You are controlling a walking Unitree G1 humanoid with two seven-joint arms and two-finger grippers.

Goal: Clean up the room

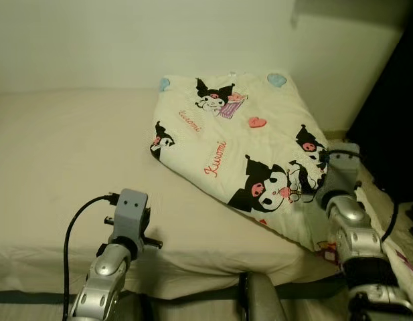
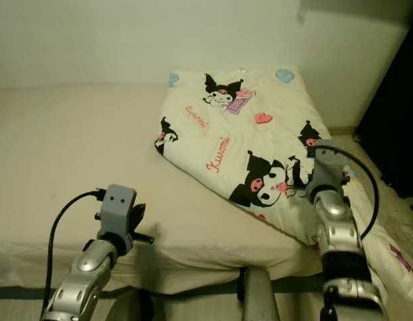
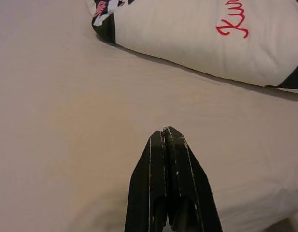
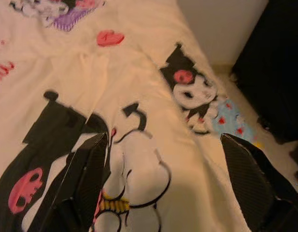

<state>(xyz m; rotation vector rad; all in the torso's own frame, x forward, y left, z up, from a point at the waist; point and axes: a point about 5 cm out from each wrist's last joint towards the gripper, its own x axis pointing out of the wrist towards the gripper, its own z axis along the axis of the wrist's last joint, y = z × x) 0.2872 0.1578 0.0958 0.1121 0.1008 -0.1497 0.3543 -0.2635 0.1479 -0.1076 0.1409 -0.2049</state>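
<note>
Right now my right gripper [image 4: 163, 183] hovers with its fingers [image 4: 83, 179] spread wide over the near right corner of the blanket [image 1: 250, 144], empty. That cream blanket, printed with black cartoon characters, red lettering and pink hearts, lies folded on the right half of the bed [image 1: 65, 154], running to the far wall. My left gripper [image 3: 167, 145] has its fingers pressed together, holding nothing, above the bare sheet near the bed's front edge, left of the blanket.

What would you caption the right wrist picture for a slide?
Right hand, fingers spread wide, poised over the cartoon-print blanket on the bed.
</note>
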